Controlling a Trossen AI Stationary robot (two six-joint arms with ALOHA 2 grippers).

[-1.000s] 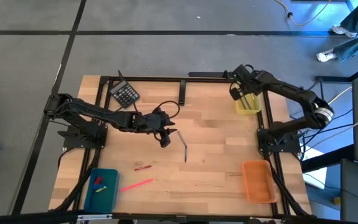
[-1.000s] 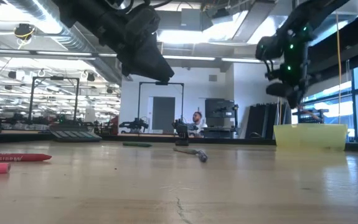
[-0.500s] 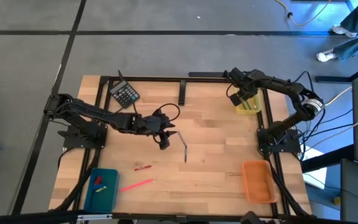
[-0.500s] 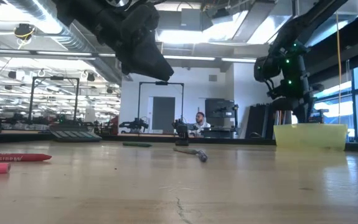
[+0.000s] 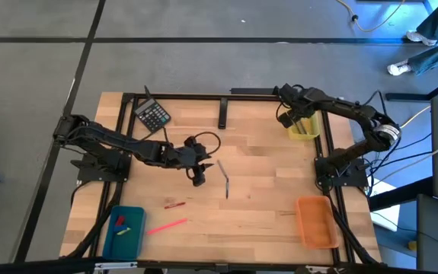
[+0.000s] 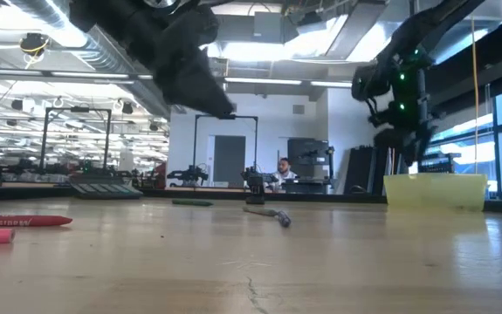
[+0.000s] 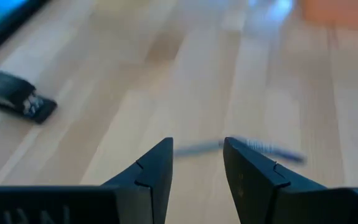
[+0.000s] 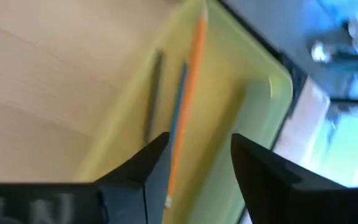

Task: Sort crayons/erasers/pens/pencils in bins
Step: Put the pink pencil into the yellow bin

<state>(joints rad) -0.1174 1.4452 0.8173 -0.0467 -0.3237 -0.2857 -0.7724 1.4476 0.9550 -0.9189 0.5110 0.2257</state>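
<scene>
My left gripper (image 5: 198,176) hovers open above the wood near the table's middle. A slim grey pen (image 5: 224,178) lies flat just to its right, seen beyond the fingertips (image 7: 247,147). My right gripper (image 5: 286,117) hangs open over the yellow bin (image 5: 303,127) at the far right. In the right wrist view (image 8: 198,146), an orange pencil (image 8: 188,93), a blue stick (image 8: 177,112) and a grey stick (image 8: 154,93) lie in that bin below the fingers. A red crayon (image 5: 174,204) and a pink crayon (image 5: 167,226) lie near the front left.
The teal bin (image 5: 123,230) at the front left holds erasers (image 5: 120,222). The orange bin (image 5: 316,221) stands at the front right. A black calculator (image 5: 153,116) and a black bar (image 5: 223,114) lie at the far side. Bare wood stretches across the middle.
My right gripper has sunk a little over the yellow bin and has opened. My left gripper has stayed open above the table beside the pen.
</scene>
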